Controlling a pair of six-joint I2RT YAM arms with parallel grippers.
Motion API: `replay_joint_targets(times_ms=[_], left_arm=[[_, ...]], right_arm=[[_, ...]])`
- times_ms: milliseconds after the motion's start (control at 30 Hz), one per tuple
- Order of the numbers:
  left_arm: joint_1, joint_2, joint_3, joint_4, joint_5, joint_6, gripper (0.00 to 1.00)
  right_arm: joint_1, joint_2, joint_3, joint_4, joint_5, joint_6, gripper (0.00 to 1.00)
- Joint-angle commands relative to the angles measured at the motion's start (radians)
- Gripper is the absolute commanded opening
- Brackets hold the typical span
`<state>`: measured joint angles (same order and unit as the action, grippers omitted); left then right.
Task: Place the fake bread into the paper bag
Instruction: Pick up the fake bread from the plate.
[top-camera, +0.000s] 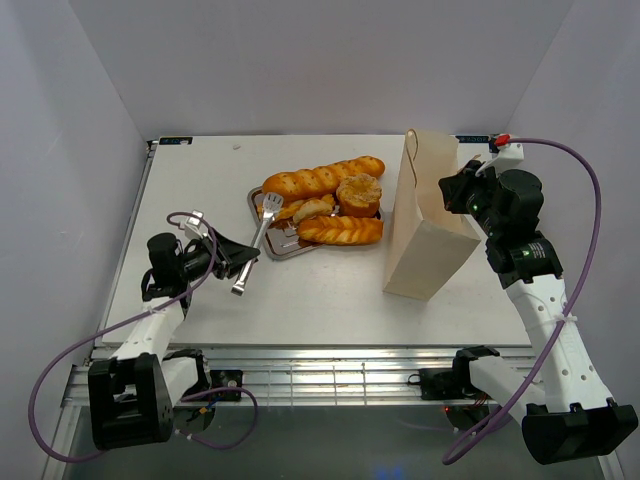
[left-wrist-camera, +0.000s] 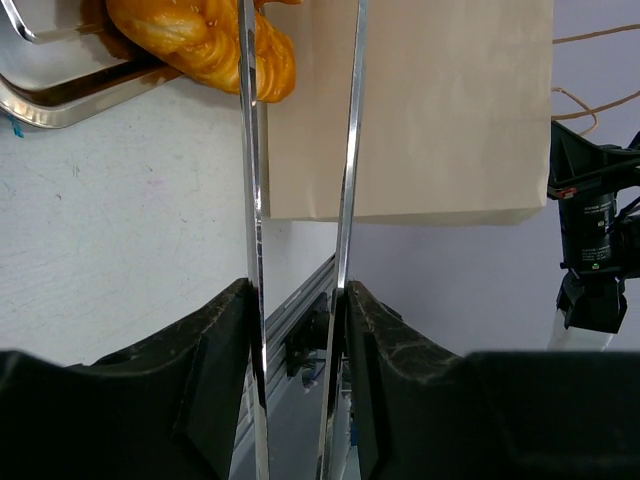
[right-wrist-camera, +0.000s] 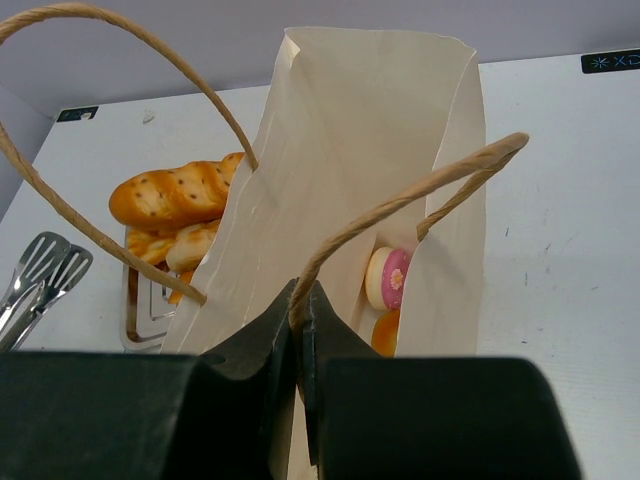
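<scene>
Top external view: you have a white table (top-camera: 330, 310) boxed in by plain white walls (top-camera: 300, 60). At the left of the frame your left gripper (top-camera: 228, 262) pinches the long silver metal tongs (top-camera: 256, 240). Their two blades stand apart, with the tips at the left edge of the silver metal tray (top-camera: 285, 250) at centre. On that tray lies the glossy golden fake bread (top-camera: 325, 180): a braided baguette, a round bun and twisted loaves. Just right of it the tall cream paper bag (top-camera: 430, 235) stands upright. At upper right your right gripper (top-camera: 455, 190) is pressed together on the bag's string handle. In the right wrist view, a pink-iced ring donut (right-wrist-camera: 388, 277) sits inside the bag.
</scene>
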<state>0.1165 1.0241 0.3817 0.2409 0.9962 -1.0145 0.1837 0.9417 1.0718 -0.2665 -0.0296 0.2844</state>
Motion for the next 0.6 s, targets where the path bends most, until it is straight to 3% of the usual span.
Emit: replay_joint_targets(times_ms=[0, 567], left_arm=[[0.014, 0.005, -0.012, 0.043, 0.033, -0.007, 0.51], [0.069, 0.154, 0.0, 0.175, 0.055, -0.026, 0.54]], right_arm=[[0.002, -0.001, 0.034, 0.0, 0.01, -0.013, 0.08], [0.002, 0.006, 0.028, 0.004, 0.01, -0.021, 0.08]])
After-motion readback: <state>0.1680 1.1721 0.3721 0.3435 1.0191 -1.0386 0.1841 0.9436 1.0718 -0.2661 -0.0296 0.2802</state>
